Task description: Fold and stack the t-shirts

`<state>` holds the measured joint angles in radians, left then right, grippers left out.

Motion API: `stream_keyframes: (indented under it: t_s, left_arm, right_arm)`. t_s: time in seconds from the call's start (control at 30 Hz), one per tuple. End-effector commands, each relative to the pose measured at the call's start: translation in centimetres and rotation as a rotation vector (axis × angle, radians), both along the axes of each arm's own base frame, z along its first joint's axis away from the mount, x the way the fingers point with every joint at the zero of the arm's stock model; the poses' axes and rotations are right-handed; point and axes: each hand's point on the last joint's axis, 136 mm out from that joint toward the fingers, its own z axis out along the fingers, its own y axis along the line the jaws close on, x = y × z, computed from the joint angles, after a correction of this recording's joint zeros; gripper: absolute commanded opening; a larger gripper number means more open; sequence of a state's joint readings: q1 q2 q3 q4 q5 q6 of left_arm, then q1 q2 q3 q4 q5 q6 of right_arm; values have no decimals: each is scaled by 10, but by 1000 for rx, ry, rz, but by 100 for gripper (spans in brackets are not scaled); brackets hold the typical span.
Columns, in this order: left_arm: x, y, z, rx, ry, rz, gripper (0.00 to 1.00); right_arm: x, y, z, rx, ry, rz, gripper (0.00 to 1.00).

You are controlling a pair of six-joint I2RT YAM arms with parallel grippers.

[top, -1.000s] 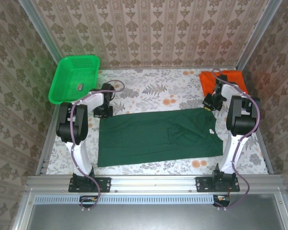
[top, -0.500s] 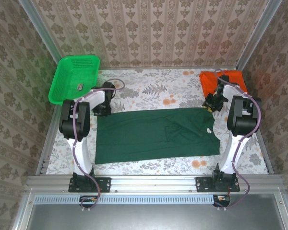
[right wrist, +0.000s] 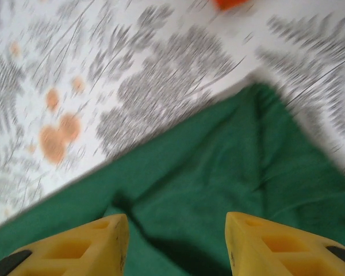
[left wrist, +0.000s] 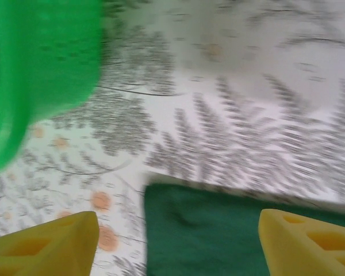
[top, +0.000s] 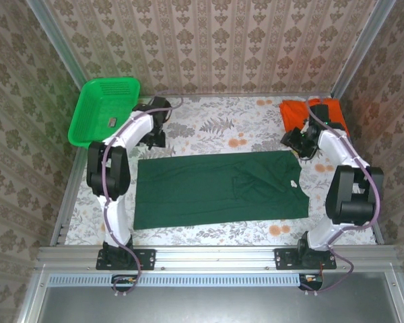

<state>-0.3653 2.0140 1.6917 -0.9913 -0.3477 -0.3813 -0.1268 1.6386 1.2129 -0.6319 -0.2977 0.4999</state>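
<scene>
The dark green t-shirt (top: 219, 188) lies flat, folded lengthwise, across the middle of the table. Its far left corner (left wrist: 178, 218) shows between my left gripper's yellow fingers (left wrist: 52, 241). The left gripper (top: 155, 138) hovers open just beyond that corner, holding nothing. The shirt's far right corner (right wrist: 218, 167) lies under my right gripper (top: 297, 142), whose yellow fingers (right wrist: 276, 244) stand apart and empty above the cloth. The orange t-shirt (top: 299, 111) sits folded at the far right, behind the right arm, and its edge (right wrist: 230, 3) peeks in at the top of the right wrist view.
A bright green plastic mesh basket (top: 104, 111) stands at the far left corner, its blurred wall (left wrist: 40, 63) close to the left gripper. The floral tablecloth (top: 215, 124) covers the table. Patterned walls enclose three sides.
Both grippers were shut on the green shirt's far corners; they have opened, let go and lifted back toward the far side. The shirt shifted slightly left and now lies flat.
</scene>
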Motion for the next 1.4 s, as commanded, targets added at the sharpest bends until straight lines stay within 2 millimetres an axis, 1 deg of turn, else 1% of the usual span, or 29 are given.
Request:
stream_keyframes:
  t_s: [0.0,0.07,0.13,0.2,0.27,0.37,0.47,0.57,0.63,0.67,0.77,0.83,0.93,1.0,1.1,1.13,1.17,1.23,1.27,1.3,1.37]
  left_arm:
    - [-18,-65,1,-236,53,-89,71]
    - [-21,-96,-11,-355,83,-116,69]
    - [-29,-125,-22,-429,122,-141,68]
    - [-33,-142,-33,-481,168,-125,69]
    - [-33,-151,-43,-512,190,-106,68]
    - [-32,-151,-55,-504,206,-73,69]
    - [-32,-143,-67,-450,225,-49,69]
    - [-30,-140,-79,-420,224,-43,69]
    - [-29,-140,-84,-416,218,-36,69]
    - [-29,-140,-86,-415,219,-33,69]
    - [-33,-138,-86,-413,221,-28,70]
    - [-32,-137,-86,-412,208,-24,70]
    - [-29,-133,-87,-399,199,-21,71]
    - [-30,-133,-88,-408,211,-13,72]
    - [-28,-133,-89,-403,216,-35,73]
    - [-27,-133,-89,-401,218,-39,73]
    - [-26,-132,-88,-403,219,-40,73]
    - [-27,-133,-85,-408,212,-52,73]
    - [-27,-133,-84,-409,208,-57,74]
    - [-28,-133,-84,-410,207,-65,74]
    - [-28,-133,-83,-409,206,-65,74]
  right_arm:
    - [-34,34,-30,97,104,113,48]
    - [-51,43,-42,122,152,148,48]
    - [-60,52,-51,135,172,171,47]
    - [-64,61,-53,132,182,191,48]
    - [-66,72,-58,141,192,223,47]
    - [-72,74,-66,79,236,249,44]
    - [-76,77,-62,89,244,253,40]
    - [-79,74,-64,50,235,277,30]
    - [-84,74,-66,45,242,288,23]
    - [-87,76,-66,57,237,295,18]
    - [-98,84,-66,68,231,326,12]
    - [-104,87,-64,61,230,345,10]
    - [-114,85,-67,58,249,346,9]
    - [-122,84,-67,55,268,350,11]
    - [-127,80,-62,34,278,364,14]
    - [-123,78,-56,18,263,354,18]
    - [-115,78,-45,17,225,339,25]
    - [-90,81,-21,28,112,306,35]
    - [-78,81,-13,25,73,286,38]
    - [-63,81,-7,23,34,262,42]
    - [-41,84,-7,40,13,244,42]
